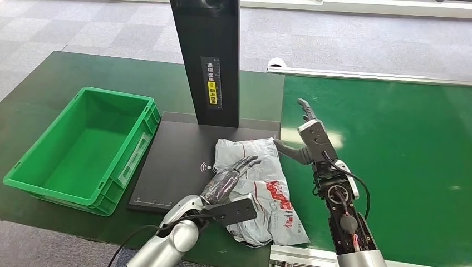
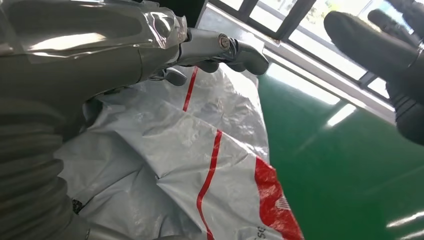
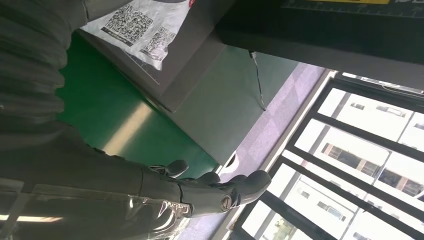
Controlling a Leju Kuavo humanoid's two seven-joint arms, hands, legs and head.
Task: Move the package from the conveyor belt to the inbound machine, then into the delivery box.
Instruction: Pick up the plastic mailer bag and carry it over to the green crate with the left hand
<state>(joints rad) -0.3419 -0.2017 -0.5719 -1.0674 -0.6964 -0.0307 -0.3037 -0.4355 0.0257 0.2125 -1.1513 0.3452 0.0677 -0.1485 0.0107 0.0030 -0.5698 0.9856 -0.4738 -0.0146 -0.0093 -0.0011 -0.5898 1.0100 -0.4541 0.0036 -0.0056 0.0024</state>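
Observation:
The package (image 1: 267, 192), a grey-white plastic mailer with red stripes, lies partly on the black plate of the inbound machine (image 1: 178, 161) and hangs over its near right edge. My left hand (image 1: 229, 177) lies flat over the package's left side with its fingers stretched out; whether they touch the bag I cannot tell. In the left wrist view the fingers (image 2: 220, 47) reach over the crinkled package (image 2: 200, 150). My right hand (image 1: 309, 136) stands open just right of the package, above the conveyor's edge, thumb pointing at the bag. The right wrist view shows the right hand (image 3: 200, 192) and the package's QR label (image 3: 145, 25).
A green delivery box (image 1: 83, 150) stands empty to the left of the machine. The machine's black column (image 1: 209, 61) rises behind the plate. The green conveyor belt (image 1: 389, 156) stretches to the right. Grey floor lies beyond the table.

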